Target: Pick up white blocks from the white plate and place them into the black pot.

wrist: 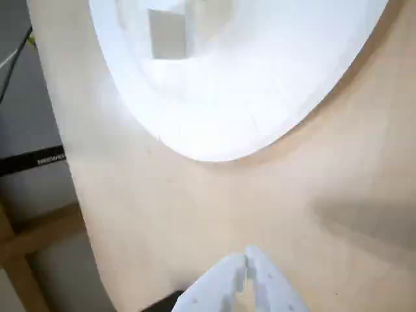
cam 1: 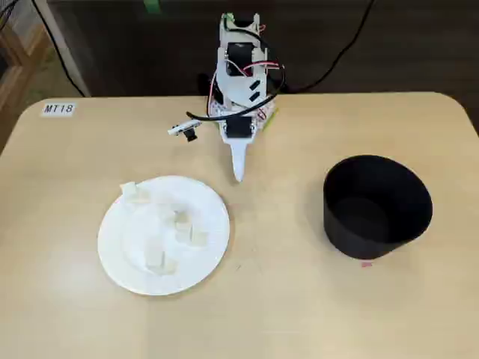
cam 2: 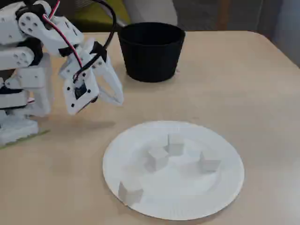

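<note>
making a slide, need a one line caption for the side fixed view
Arm's gripper, jaws shut, hovers beside the white plate of white blocks, black pot behind.

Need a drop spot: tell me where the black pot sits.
In a fixed view the black pot stands on the table's right side, apart from the white plate at left; the gripper hangs between them.

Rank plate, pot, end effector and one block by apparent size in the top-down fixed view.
1. white paper plate, widest.
2. black pot, slightly narrower.
3. end effector; it sits above the table, so nearness may inflate it.
4. white block, smallest.
</note>
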`<state>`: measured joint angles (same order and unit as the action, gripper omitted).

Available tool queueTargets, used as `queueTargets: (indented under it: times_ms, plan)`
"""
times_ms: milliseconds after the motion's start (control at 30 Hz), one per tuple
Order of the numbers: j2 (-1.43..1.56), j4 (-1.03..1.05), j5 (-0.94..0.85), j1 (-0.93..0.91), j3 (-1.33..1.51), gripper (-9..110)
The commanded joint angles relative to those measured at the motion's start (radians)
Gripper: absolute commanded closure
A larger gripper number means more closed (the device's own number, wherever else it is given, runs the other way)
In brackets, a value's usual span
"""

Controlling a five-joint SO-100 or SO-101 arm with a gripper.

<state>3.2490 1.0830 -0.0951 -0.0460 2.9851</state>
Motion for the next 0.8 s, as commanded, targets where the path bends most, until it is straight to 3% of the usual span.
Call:
queueTargets:
  times_ms: [0,767]
  plan:
    - [-0.69,-0.166,-0.006,-0.015,-0.466,104]
    - [-0.683,-0.161,-0.012,-0.011,-0.469,104]
